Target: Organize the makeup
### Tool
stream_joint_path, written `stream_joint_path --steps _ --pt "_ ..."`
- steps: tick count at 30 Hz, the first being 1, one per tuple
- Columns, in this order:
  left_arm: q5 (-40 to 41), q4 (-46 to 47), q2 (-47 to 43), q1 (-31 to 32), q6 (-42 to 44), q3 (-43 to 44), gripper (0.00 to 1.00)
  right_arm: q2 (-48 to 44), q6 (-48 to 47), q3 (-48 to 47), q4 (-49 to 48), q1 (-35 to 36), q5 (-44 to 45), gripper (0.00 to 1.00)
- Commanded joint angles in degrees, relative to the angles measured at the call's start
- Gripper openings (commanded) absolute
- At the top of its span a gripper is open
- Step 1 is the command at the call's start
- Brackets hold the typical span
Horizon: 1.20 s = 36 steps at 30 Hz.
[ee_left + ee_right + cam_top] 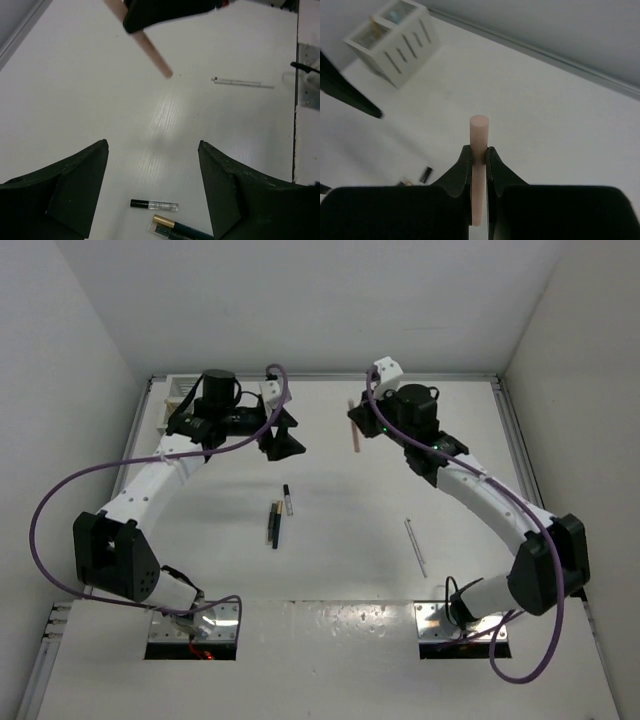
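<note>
**Op 2:** Where's the pink stick?

**Op 1:** I've got the pink stick [479, 131] upright at the centre of my right wrist view. The right gripper [479, 154] is clenched on its shaft, 1 finger on each side, and the rounded end pokes out above the tips. Overhead, it sits in the upper centre of the frame. In the left wrist view it slants in from the top edge, and its lower end looks clear of the table [480, 440].

**Op 2:** And the other pincer?

**Op 1:** The left gripper [152, 145] is released, its 2 fingers spread wide with nothing between them and touching nothing. Overhead, it is upper centre-left, near the stick but apart from it.

**Op 2:** The rest of the makeup?

**Op 1:** At the bottom of the left wrist view a clear tube with a black cap [154, 204] lies flat. Just beside it is a dark stick with a gold end [180, 227]. A thin pale stick [415, 545] lies alone, right of centre overhead, well apart from those 2.

**Op 2:** The box?

**Op 1:** The white slatted box [395, 42] is in the upper left of my right wrist view, showing 2 compartments.
</note>
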State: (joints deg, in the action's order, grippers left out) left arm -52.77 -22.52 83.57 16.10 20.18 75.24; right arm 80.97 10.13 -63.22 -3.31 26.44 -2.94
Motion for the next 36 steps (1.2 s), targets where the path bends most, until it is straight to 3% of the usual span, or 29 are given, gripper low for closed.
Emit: stream_joint_path --steps 1,5,11,15,17,18,22,24,27,30,31,32,35,36 --pt "-3.66 12.93 -0.07 -0.63 -10.86 -0.36 0.79 5.32 8.05 -3.74 -15.92 2.21 -11.36 0.0" --pt "-2.7 16.19 0.45 -0.63 -11.4 -1.59 0.81 8.76 12.45 -6.29 -25.85 5.11 -13.84 0.0" --pt "-0.49 20.06 0.45 -1.24 -13.94 -4.75 0.81 12.89 17.37 -8.23 -29.64 7.93 -14.72 0.0" --pt "5.74 21.56 0.45 -1.24 -13.94 -5.81 0.81 14.92 20.54 -9.46 -31.84 8.63 -15.25 0.0" --pt "8.64 22.34 0.45 -1.77 -14.65 -6.34 0.76 15.62 21.07 -9.99 -31.58 9.24 -16.31 0.0" --pt "9.17 22.35 0.45 -2.29 -15.26 -6.34 0.72 15.62 21.07 -9.9 -31.41 9.16 -16.4 0.0" --pt "9.71 23.05 -0.07 -2.91 -15.97 -6.34 0.41 16.06 21.77 -8.67 -31.23 9.16 -16.22 0.0" --pt "9.71 23.05 -0.07 -2.91 -15.97 -6.34 0.31 16.5 21.86 -8.32 -31.14 9.33 -16.31 0.0" --pt "9.71 23.58 -0.07 -2.91 -15.97 -6.34 0.24 17.29 22.82 -8.15 -31.4 9.16 -16.31 0.0" --pt "9.71 22.88 -0.07 -3.44 -15.97 -6.86 0.1 18.08 23.44 -8.76 -31.67 9.25 -16.75 0.0" --pt "9.71 22.88 -0.07 -3.44 -15.97 -6.86 0.01 18.26 23.44 -9.2 -31.58 9.16 -17.18 0.0" --pt "9.71 22.88 -0.07 -3.44 -15.97 -6.86 0.0 18.43 23.53 -9.29 -31.58 9.16 -17.36 0.0" --pt "10.66 23.48 -0.07 -4.93 -17.1 -6.86 0.0 19.05 24.76 -9.03 -32.11 7.85 -17.8 0.58" --pt "12.59 24.1 -0.07 -5.46 -17.72 -7.39 0.0 19.14 25.28 -8.76 -32.8 7.58 -17.72 0.92"
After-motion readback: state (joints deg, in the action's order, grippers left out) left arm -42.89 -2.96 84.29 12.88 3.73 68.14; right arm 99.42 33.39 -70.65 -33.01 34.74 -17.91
